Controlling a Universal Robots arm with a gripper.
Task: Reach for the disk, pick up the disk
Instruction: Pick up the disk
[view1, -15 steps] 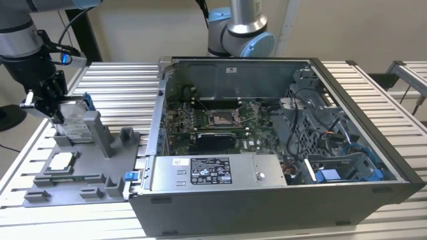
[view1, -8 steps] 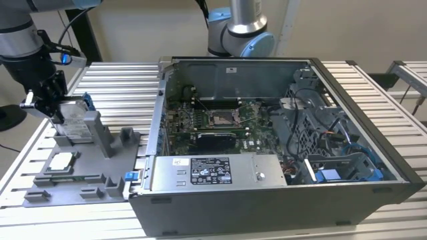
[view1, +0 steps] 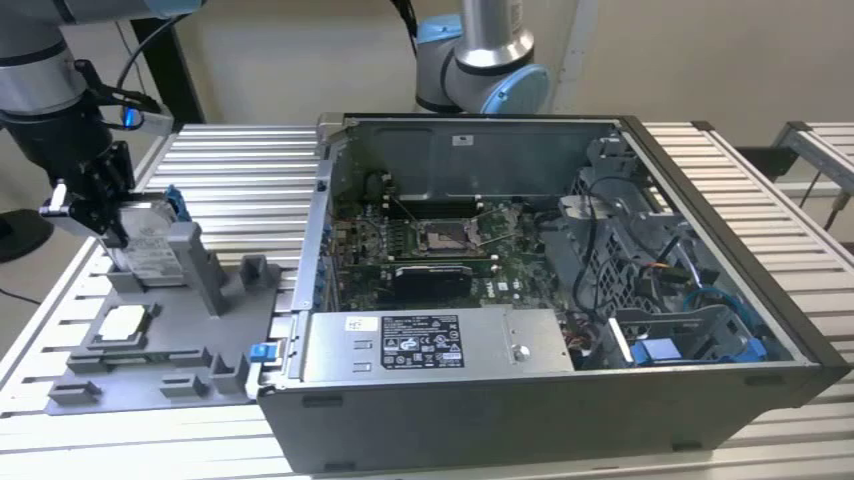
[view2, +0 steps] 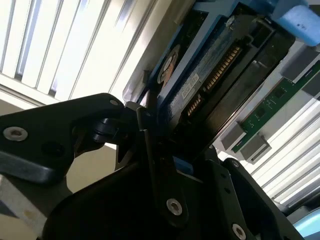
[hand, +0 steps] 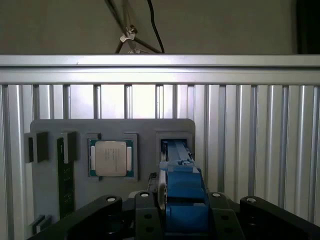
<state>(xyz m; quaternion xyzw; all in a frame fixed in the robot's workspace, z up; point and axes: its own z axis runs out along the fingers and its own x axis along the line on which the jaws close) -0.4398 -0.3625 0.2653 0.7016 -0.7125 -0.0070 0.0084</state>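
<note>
Blue-framed disk (hand: 182, 180) in gripper (hand: 182, 200) grasp

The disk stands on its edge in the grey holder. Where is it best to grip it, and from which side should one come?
Probably from above: the disk stands upright in a slot of the grey holder, so its lower part is enclosed. Close the pincer across the two broad faces near the upper edge.
</note>
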